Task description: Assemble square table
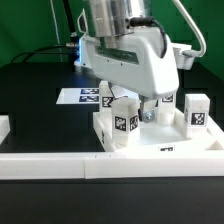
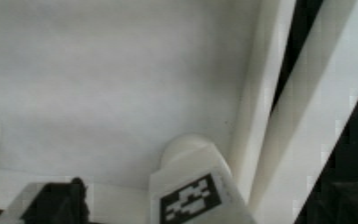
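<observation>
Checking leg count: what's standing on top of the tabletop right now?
On the tabletop, four tagged legs show: one near the front, one behind it, one behind the gripper, one at the exterior view's right. The gripper covers the middle.

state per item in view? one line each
Square tabletop: flat on the table against the border rail.
Front leg: upright on the tabletop.
Far-right leg: upright.
Pincer: down over the tabletop; jaws open.
Marker board: flat.

White square table point(image 1: 160, 147), tagged legs point(image 1: 125, 122) upright.
</observation>
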Action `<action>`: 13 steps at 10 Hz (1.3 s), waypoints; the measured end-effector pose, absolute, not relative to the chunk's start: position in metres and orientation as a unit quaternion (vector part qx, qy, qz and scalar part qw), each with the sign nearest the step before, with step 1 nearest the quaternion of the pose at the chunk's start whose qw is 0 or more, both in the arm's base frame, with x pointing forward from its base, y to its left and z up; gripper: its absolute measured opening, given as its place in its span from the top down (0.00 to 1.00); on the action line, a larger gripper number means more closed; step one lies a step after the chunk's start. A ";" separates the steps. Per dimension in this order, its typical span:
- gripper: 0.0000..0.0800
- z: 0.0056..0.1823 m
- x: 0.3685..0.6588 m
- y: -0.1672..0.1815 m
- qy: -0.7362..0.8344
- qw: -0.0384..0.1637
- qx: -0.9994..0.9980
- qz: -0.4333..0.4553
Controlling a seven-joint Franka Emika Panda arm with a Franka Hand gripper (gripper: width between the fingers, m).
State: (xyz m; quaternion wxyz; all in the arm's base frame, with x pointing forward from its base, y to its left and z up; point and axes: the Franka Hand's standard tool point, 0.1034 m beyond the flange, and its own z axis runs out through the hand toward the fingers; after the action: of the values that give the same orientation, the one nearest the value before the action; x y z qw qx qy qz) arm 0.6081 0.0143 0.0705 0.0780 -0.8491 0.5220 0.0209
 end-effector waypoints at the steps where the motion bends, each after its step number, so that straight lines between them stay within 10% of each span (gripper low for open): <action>1: 0.19 0.069 0.608 0.014 0.457 0.070 -0.887 0.015; 3: 0.19 0.066 0.609 0.014 0.440 0.064 -0.896 0.013; 7: 0.64 0.065 0.608 0.015 0.508 0.062 -0.859 0.019; 13: 0.64 0.065 0.616 0.017 0.737 0.064 -0.672 0.038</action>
State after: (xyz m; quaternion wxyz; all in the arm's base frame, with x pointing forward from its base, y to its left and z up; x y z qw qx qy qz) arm 0.6165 0.0175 0.0648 0.0638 -0.6715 0.7373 0.0379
